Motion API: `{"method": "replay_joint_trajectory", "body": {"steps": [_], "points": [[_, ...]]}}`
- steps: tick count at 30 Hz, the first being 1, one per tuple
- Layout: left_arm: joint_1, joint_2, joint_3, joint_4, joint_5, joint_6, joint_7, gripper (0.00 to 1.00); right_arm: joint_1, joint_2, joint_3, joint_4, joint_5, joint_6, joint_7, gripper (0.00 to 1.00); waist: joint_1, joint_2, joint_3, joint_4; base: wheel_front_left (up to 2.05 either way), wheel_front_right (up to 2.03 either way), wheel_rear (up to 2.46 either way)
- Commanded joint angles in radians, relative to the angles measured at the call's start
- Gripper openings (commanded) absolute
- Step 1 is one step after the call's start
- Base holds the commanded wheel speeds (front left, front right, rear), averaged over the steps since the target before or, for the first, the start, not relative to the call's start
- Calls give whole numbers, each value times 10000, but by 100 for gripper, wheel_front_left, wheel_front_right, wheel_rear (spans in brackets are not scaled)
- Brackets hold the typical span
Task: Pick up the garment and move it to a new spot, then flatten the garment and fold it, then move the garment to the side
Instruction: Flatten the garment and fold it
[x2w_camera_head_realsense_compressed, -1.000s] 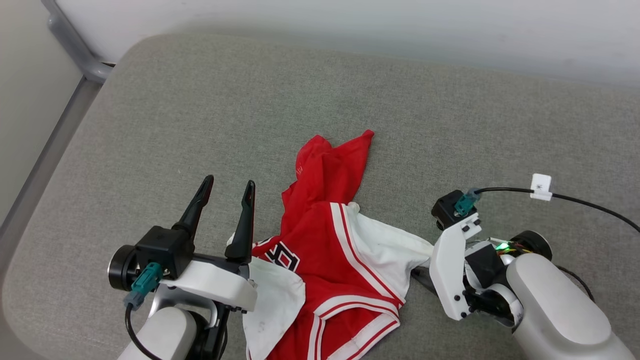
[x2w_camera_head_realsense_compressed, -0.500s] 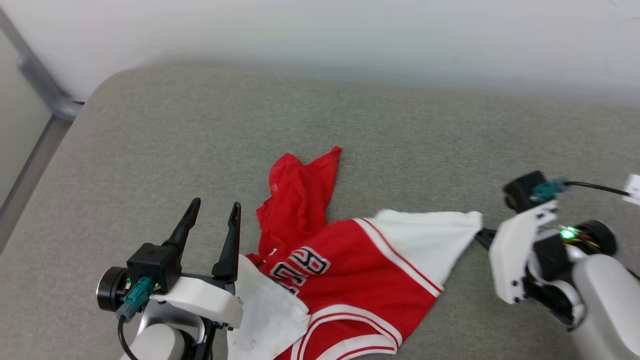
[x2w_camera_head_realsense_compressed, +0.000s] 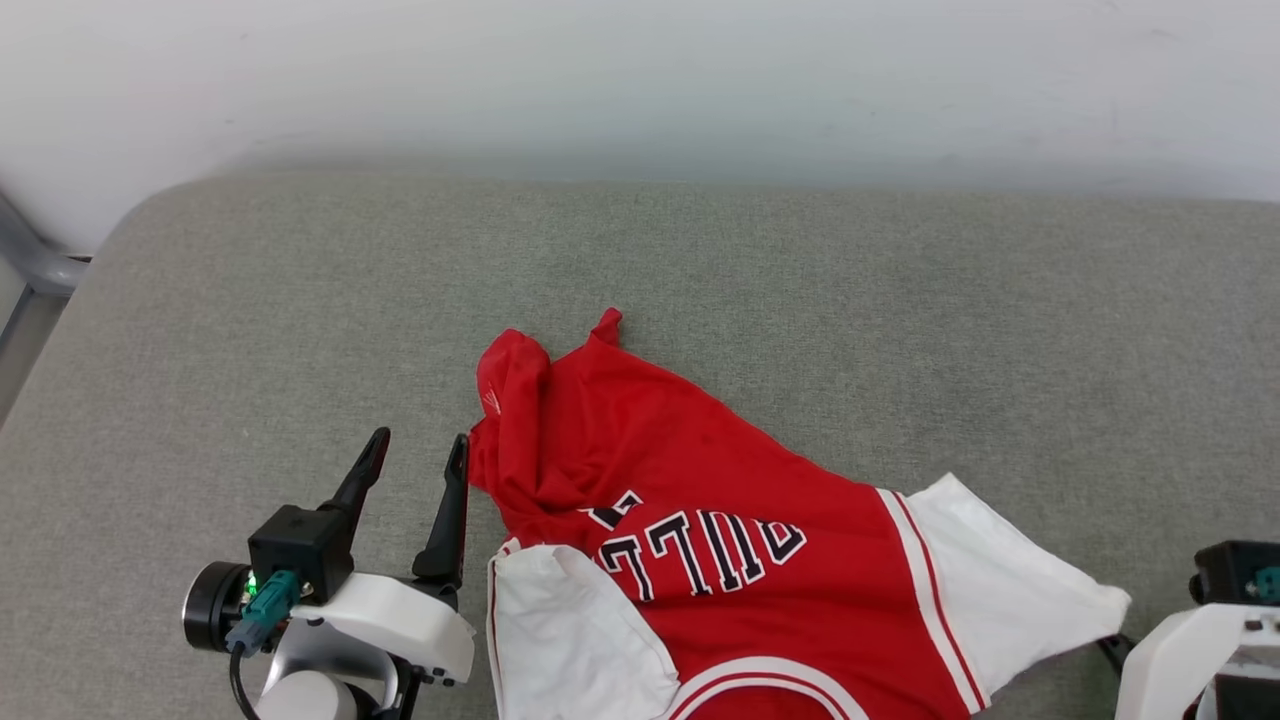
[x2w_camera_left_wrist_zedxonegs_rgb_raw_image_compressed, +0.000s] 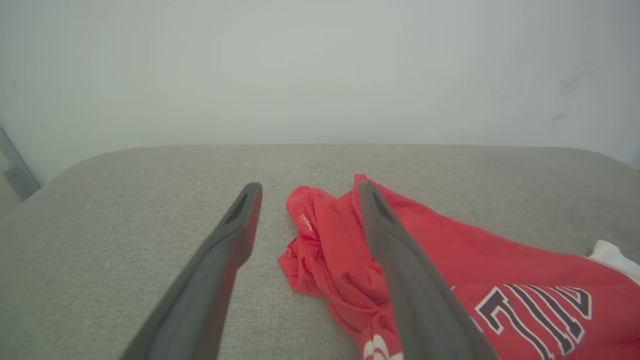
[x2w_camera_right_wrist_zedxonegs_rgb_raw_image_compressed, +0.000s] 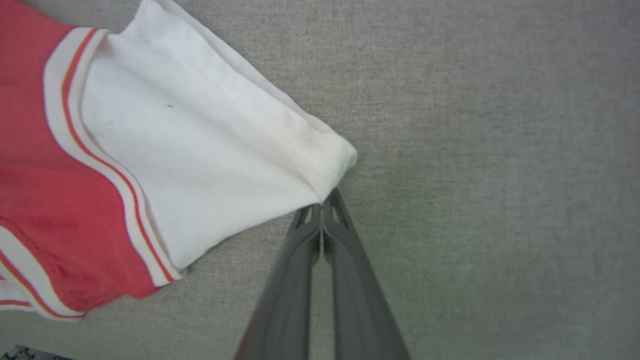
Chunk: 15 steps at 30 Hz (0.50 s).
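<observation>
The garment (x2w_camera_head_realsense_compressed: 720, 520), a red jersey with white sleeves and black "BULLS" lettering, lies partly spread on the grey cushion (x2w_camera_head_realsense_compressed: 300, 300). In the right wrist view my right gripper (x2w_camera_right_wrist_zedxonegs_rgb_raw_image_compressed: 322, 206) is shut on the tip of one white sleeve (x2w_camera_right_wrist_zedxonegs_rgb_raw_image_compressed: 200, 150), which is drawn taut. The head view shows that sleeve (x2w_camera_head_realsense_compressed: 1010, 590) stretched toward the lower right, where my right gripper (x2w_camera_head_realsense_compressed: 1112, 640) meets its tip. My left gripper (x2w_camera_head_realsense_compressed: 418, 455) stands open just left of the bunched red hem. In its wrist view the left gripper (x2w_camera_left_wrist_zedxonegs_rgb_raw_image_compressed: 307, 192) frames that crumpled hem (x2w_camera_left_wrist_zedxonegs_rgb_raw_image_compressed: 320, 235), nothing held.
A pale wall (x2w_camera_head_realsense_compressed: 640, 80) runs behind the cushion's far edge. A grey metal frame (x2w_camera_head_realsense_compressed: 30, 265) stands at the far left. The other white sleeve (x2w_camera_head_realsense_compressed: 570, 640) lies folded over near my left wrist. Bare cushion stretches behind and to the right of the garment.
My right gripper shut on the white sleeve tip and pulled it right, spreading the garment so the lettering shows. The head camera shifted, so the scene sits differently.
</observation>
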Motion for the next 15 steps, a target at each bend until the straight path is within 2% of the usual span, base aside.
{"method": "replay_joint_trajectory", "body": {"steps": [1, 2, 6, 10, 15], "points": [[103, 56, -6, 23, -35, 51, 15, 100, 186, 228, -11, -27, -125, -8, -263, 87, 0, -1, -14, -38, 0, 0, 0], [124, 70, -12, 34, -46, 50, 37, 100, 219, 375, -2, -55, -148, -5, -574, 100, 0, -1, -28, -55, 0, 0, 0], [241, 94, -39, 91, -111, 37, 80, 100, 316, 709, 35, 13, -359, -7, -2046, 100, 0, -1, -160, -80, 0, 0, 0], [336, 154, -60, 197, -152, 40, 137, 100, 310, 988, -113, -154, -573, -7, -3976, 100, 0, -1, -389, -91, 0, 0, 0], [552, 289, -39, 292, -204, 158, 328, 100, 441, 1252, 156, -448, -880, -7, -5768, 100, 0, -1, -722, -208, 0, 0, 0]]}}
